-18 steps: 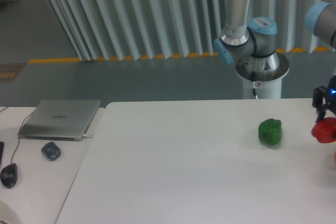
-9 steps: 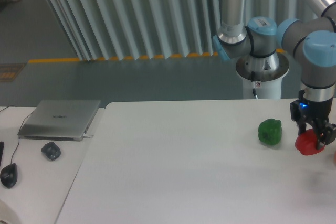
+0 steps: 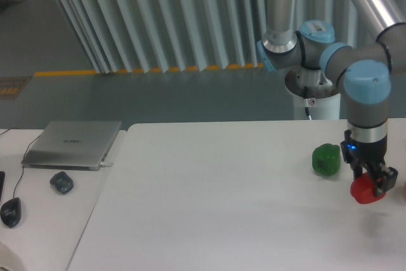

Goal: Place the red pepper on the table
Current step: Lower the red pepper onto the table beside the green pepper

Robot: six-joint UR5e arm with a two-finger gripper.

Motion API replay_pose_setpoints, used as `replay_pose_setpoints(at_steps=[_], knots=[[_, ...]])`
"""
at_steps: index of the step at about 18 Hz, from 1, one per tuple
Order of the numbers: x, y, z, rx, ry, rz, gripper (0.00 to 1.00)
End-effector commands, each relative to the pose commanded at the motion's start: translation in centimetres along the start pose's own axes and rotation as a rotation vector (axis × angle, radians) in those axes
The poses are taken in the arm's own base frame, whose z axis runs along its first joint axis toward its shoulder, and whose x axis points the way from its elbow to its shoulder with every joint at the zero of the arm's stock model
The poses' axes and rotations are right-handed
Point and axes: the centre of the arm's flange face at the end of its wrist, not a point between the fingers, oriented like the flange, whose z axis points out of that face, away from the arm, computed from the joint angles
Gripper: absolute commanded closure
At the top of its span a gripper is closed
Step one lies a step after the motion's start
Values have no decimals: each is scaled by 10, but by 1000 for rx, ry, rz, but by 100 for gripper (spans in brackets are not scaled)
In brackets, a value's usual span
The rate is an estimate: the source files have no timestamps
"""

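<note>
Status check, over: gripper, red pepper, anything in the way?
Gripper shut on red pepper, held well above the table. Green pepper close beside it, apart. Bare table under the gripper.

red pepper (image 3: 366, 191): shiny red
green pepper (image 3: 327, 159): dark green
table (image 3: 209, 201): plain white
gripper (image 3: 370, 179): black, with a small blue light
arm (image 3: 365, 103): grey, with light blue caps
laptop (image 3: 73, 144): silver grey
floor line (image 3: 146, 70): yellow
</note>
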Motion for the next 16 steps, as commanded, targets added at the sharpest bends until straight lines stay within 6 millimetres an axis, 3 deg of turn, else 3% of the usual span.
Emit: replay_pose_setpoints(at_steps=[7,13,15,16], knots=[[0,0,22,-39,25,11,82],[-1,2,19,-54,15,13,75],[-1,2,22,-56,19,13,65],[-1,2,22,-57,19,6,49]])
